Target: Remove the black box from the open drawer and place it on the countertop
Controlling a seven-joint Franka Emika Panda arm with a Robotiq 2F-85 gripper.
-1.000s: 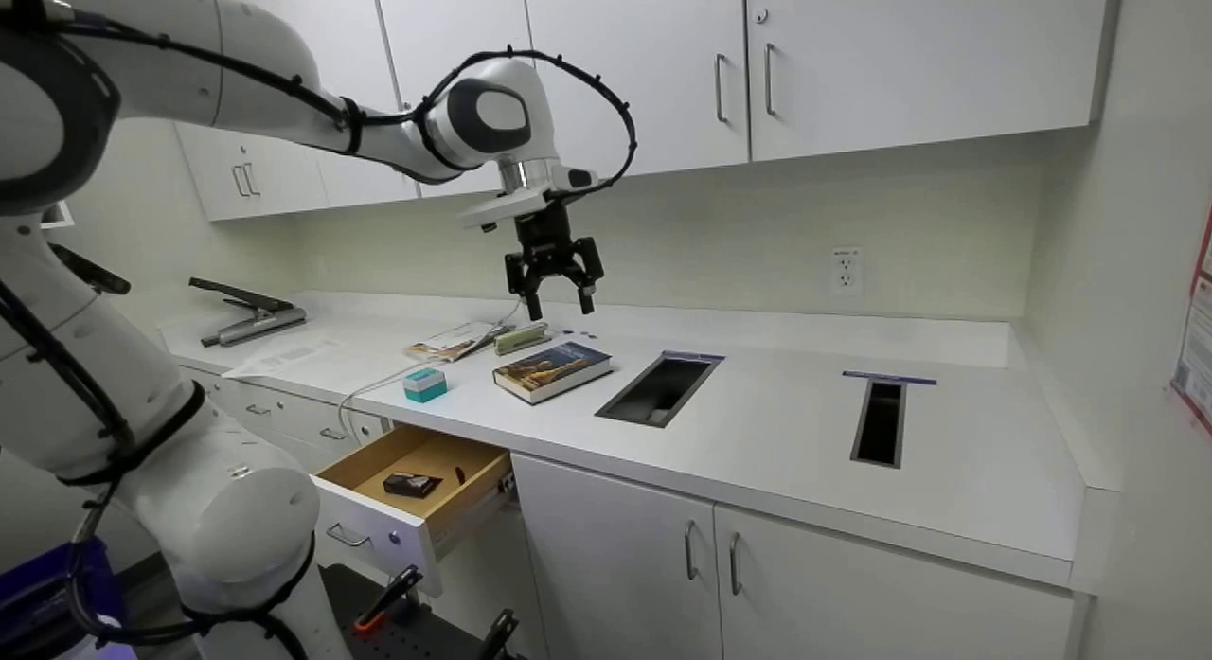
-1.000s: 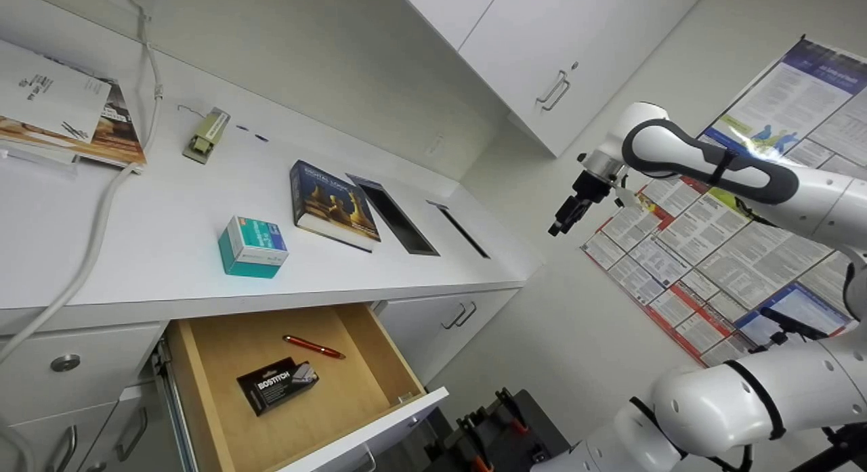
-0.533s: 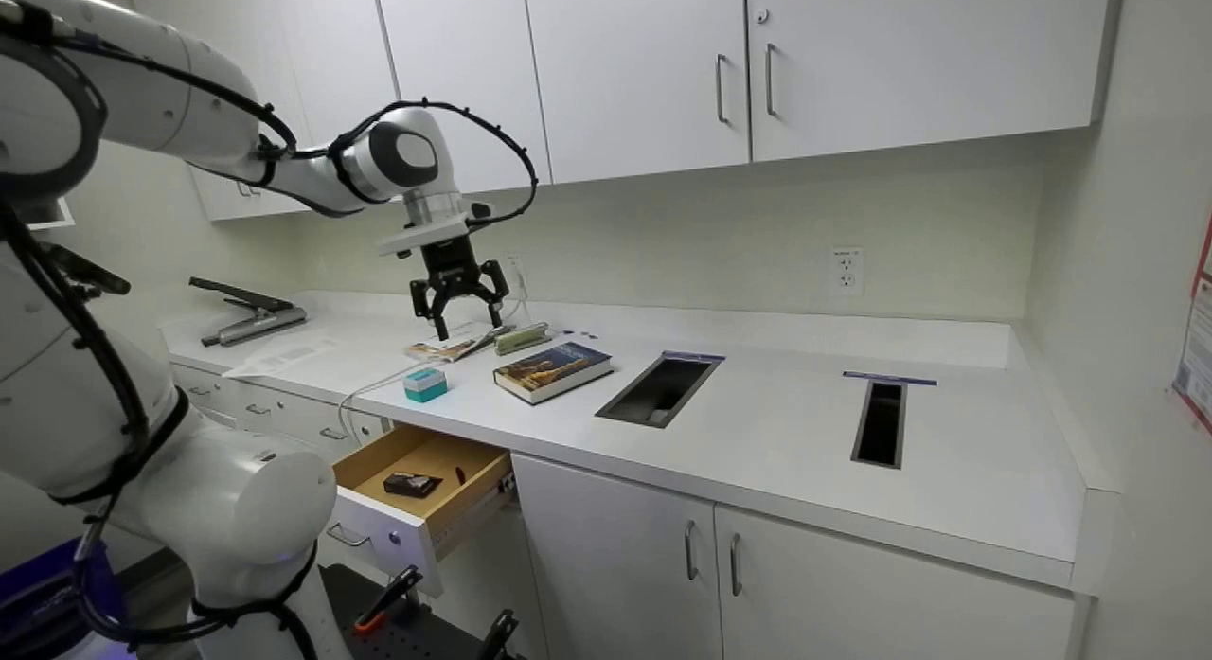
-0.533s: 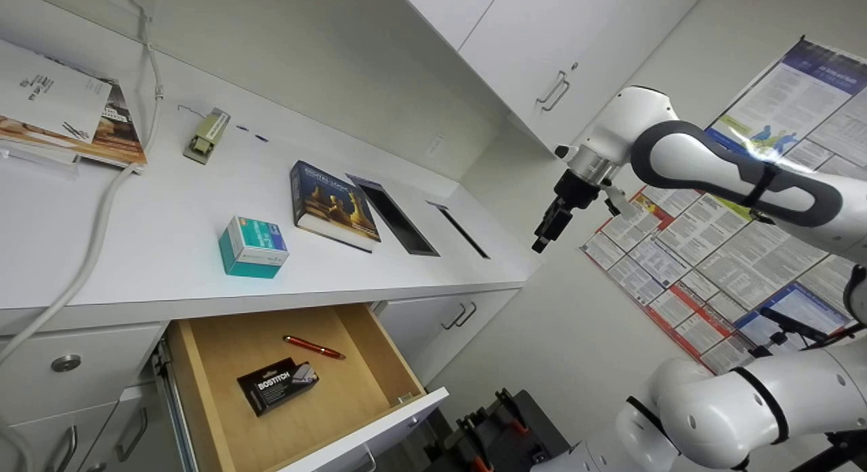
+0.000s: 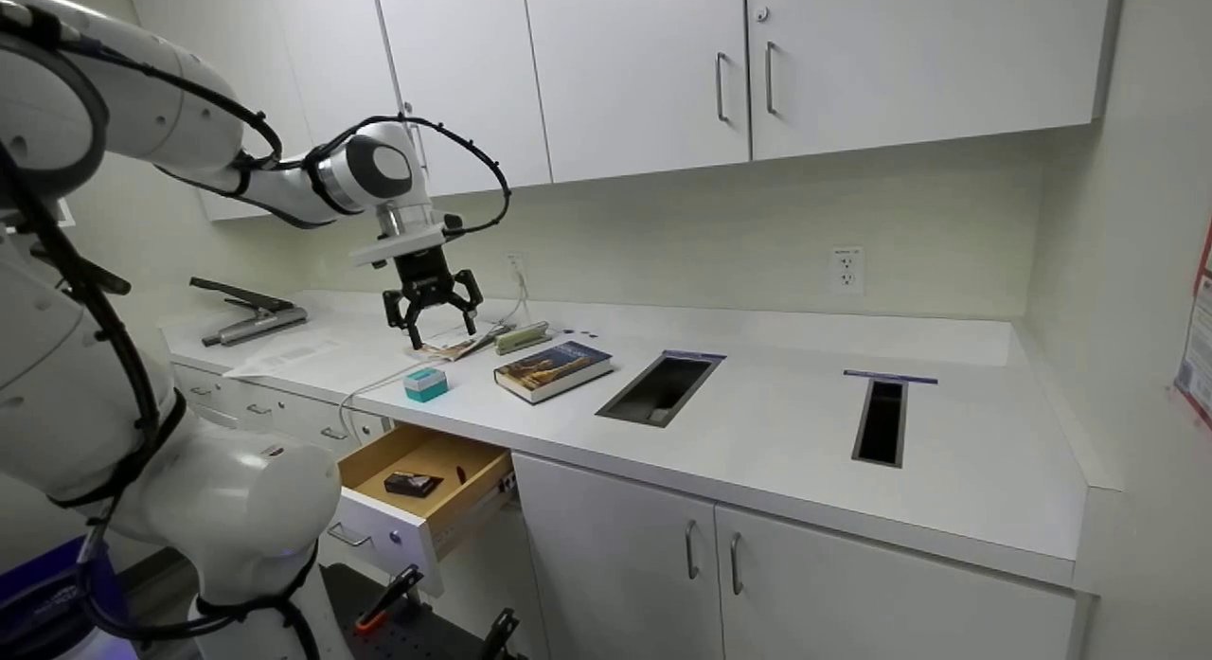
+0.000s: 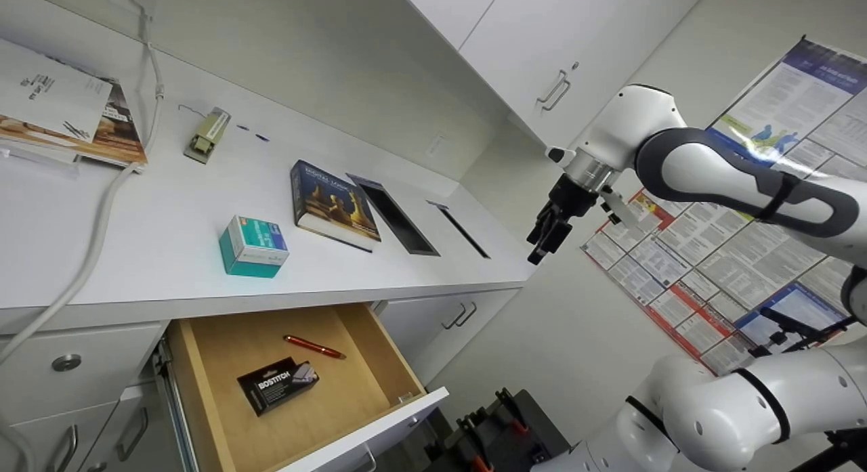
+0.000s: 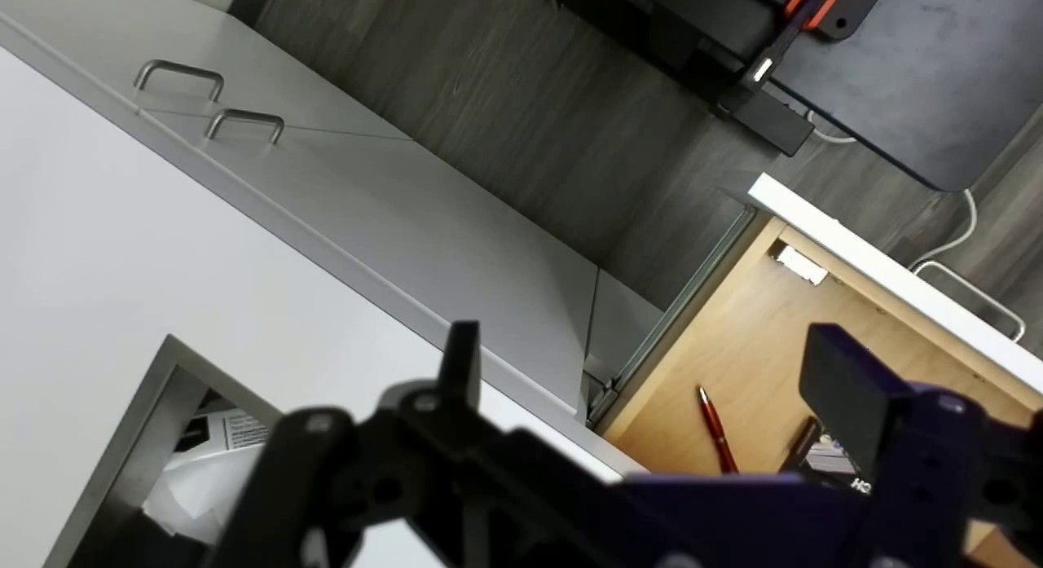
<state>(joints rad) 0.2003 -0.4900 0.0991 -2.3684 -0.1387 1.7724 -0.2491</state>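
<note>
The black box [image 5: 412, 484] lies flat in the open drawer [image 5: 445, 456]. In an exterior view the box [image 6: 278, 385] shows white "BOSTITCH" lettering and lies on the wooden drawer floor [image 6: 332, 408]. My gripper [image 5: 443, 336] is open and empty, in the air well above the countertop [image 5: 776, 433] and the drawer; it also shows in an exterior view [image 6: 534, 250]. In the wrist view the gripper [image 7: 648, 332] has its fingers wide apart. There the black box [image 7: 829, 458] is partly hidden behind the finger on the right [image 7: 843, 389].
A red pen [image 6: 313, 347] lies in the drawer beside the box. On the countertop are a teal and white box [image 6: 254, 247], a thick book [image 6: 335, 208], a green device [image 6: 206, 135] and a cable [image 6: 101, 221]. Dark slots [image 5: 663, 390] are cut into the countertop. Upper cabinets [image 5: 644, 73] overhang it.
My gripper has moved left and down in an exterior view, from above the book to above the teal box and drawer area. It stays open. The box and drawer have not moved.
</note>
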